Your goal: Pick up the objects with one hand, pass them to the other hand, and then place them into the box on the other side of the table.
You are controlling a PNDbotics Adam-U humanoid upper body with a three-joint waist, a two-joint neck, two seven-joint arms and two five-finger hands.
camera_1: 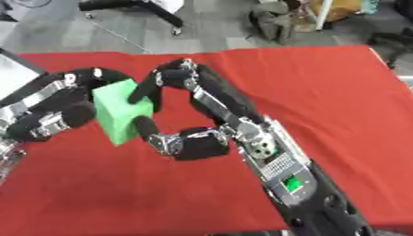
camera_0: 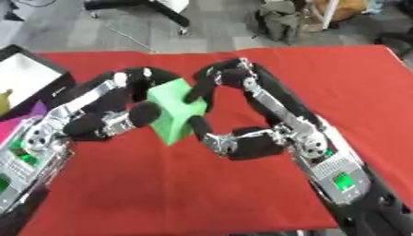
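Bright green foam-like cube (camera_0: 176, 110) is held up above the red cloth-covered table (camera_0: 339, 87), left of centre, between both hands. Left hand (camera_0: 121, 113) has fingers reaching behind the cube's far side, thumb at its near left face. Right hand (camera_0: 222, 97) wraps it from the right, fingers over the far top edge, thumb under the near right corner. Both touch it; looks like mid-handover, though which hand is giving can't be told. White box with dark rim (camera_0: 32, 78) sits at the far left table edge, nearest the left hand, so the cube likely travels left.
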